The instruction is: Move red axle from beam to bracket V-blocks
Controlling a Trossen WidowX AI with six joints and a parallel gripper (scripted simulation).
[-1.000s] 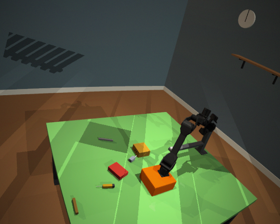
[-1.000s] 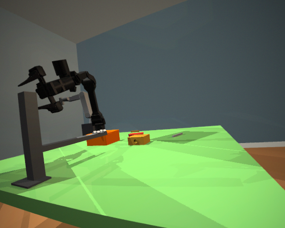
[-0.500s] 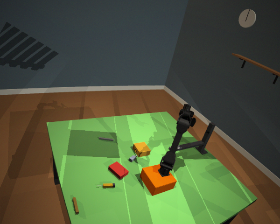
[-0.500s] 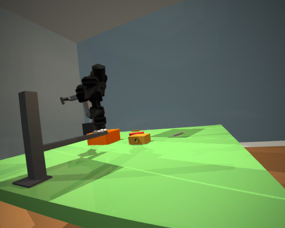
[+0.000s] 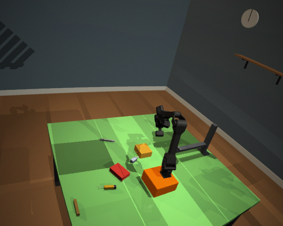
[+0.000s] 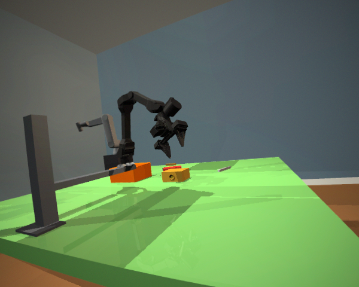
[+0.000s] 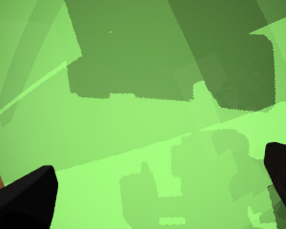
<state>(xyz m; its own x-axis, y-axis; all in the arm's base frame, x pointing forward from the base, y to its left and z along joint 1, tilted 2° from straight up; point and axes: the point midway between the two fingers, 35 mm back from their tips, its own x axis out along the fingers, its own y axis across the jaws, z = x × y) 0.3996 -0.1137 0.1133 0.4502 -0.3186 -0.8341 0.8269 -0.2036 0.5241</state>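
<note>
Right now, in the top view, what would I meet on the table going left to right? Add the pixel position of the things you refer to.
Brown stick (image 5: pixel 76 207), grey rod (image 5: pixel 108 140) (image 6: pixel 224 168), red block (image 5: pixel 119 171) (image 6: pixel 172 168), yellow block (image 5: pixel 144 150) (image 6: pixel 180 174), grey post (image 5: pixel 210 136) (image 6: pixel 40 170).

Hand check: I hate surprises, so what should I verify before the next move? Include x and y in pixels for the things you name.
1. Hand (image 5: pixel 162 128) (image 6: pixel 176 151) (image 7: pixel 164 167) open, nothing between its fingers: ok.
2. Hand off the table (image 5: pixel 73 133) (image 6: pixel 251 231) (image 7: pixel 110 129): ok, raised above it.
3. Bracket (image 5: pixel 211 134) (image 6: pixel 40 170) upright: ok.
4. Yellow block (image 5: pixel 143 150) (image 6: pixel 179 175) resting on the table: ok.
5. Bracket in wrist view: not ok, it isn't visible there.
6. Axle located: cannot tell, none can be made out.
</note>
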